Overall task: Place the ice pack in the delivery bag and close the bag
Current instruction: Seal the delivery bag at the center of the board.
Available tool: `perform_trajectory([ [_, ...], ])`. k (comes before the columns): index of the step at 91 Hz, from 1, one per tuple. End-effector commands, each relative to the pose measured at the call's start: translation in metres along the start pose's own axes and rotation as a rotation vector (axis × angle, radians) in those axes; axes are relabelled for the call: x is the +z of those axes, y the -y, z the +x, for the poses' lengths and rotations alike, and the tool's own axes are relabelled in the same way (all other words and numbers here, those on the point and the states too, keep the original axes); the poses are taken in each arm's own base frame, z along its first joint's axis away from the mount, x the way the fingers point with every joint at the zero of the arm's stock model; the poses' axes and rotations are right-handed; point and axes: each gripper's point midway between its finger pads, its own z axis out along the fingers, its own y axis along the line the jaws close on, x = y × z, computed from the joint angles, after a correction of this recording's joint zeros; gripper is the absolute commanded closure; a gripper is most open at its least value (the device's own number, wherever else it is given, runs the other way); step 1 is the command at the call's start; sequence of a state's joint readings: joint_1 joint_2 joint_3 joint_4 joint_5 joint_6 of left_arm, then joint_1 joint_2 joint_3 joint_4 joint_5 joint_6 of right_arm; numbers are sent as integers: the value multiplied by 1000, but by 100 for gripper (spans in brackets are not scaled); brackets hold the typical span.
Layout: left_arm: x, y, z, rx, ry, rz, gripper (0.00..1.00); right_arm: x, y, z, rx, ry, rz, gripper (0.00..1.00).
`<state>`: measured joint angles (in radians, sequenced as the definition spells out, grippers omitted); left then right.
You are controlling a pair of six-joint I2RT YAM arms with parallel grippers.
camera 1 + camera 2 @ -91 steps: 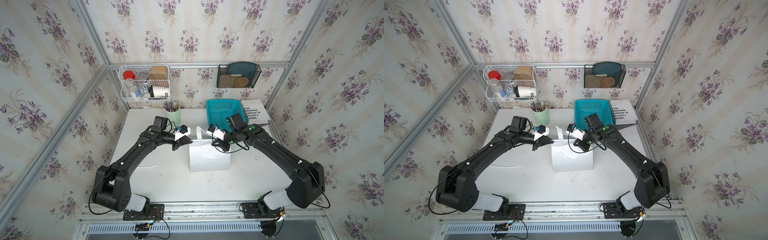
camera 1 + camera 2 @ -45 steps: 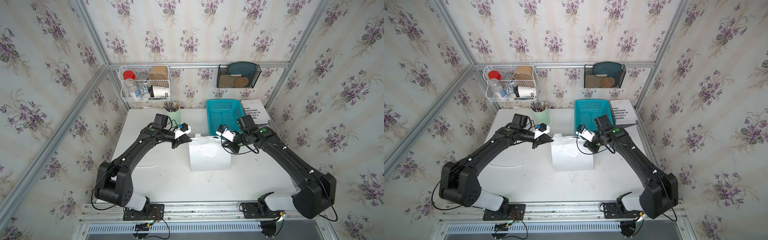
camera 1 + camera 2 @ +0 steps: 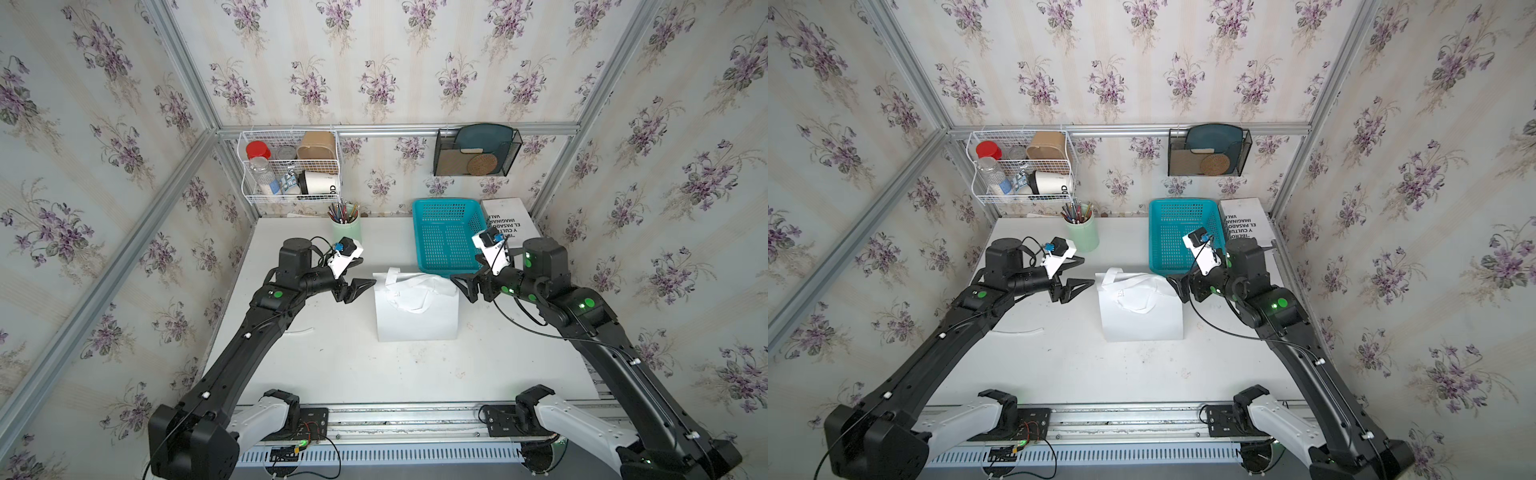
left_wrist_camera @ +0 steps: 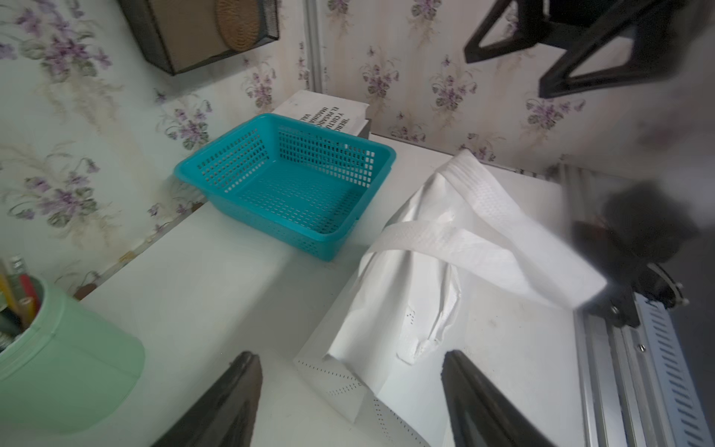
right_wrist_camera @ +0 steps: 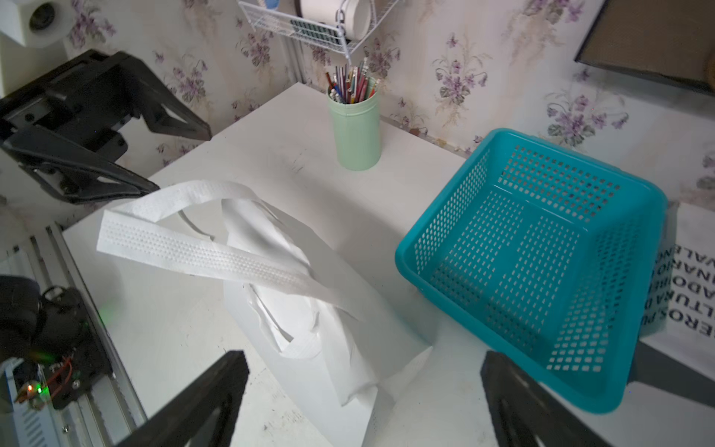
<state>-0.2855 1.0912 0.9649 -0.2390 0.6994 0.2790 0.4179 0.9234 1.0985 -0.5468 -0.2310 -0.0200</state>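
Flanks the bag [image 3: 415,313] from 2 sides: left gripper [image 3: 365,289] just beside its left top edge, right gripper [image 3: 462,286] just beside its right top edge, touching nothing, to judge by both top views. Shows both spread wide and empty. Confirms it in each wrist view, with bag, table, basket and pencil cup beyond the dark fingers [image 4: 232,402] and nothing pinched.

Finds the bag upright mid-table, just in front of the basket [image 3: 446,245], long side running from 1 gripper to the other, top crumpled with the handles [image 5: 201,251] flopped across the mouth.

Finds no ice pack anywhere: none on the table, none in the basket, bare to its floor. Cannot tell whether it sits inside the bag, with no foil lining or opening on show under the folds. Judges it probably inside, given 2 empty grippers at the rim.

Puts both arms about equally near the bag, tips aimed inward at it along that long side. For any further reach into the mouth, would need the handles lifted clear first, given straps draped over it from above.
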Motion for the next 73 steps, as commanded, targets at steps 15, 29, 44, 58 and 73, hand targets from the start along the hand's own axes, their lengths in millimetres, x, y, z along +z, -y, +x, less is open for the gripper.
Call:
perform_trajectory([
  [15,-48,-111,73,-282,-211,-746,20,-30,122,54,354,291,707,0],
  [29,-46,-155,145,-280,-367,-901,20,-17,153,114,103,255,894,0],
  [44,-47,-183,221,-380,-484,-994,20,-15,195,192,228,203,967,0],
  [58,-13,-199,196,-235,-244,-890,14,-4,204,192,200,254,864,0],
  [73,-32,-219,200,-289,-179,-1006,9,23,216,182,218,223,775,0],
])
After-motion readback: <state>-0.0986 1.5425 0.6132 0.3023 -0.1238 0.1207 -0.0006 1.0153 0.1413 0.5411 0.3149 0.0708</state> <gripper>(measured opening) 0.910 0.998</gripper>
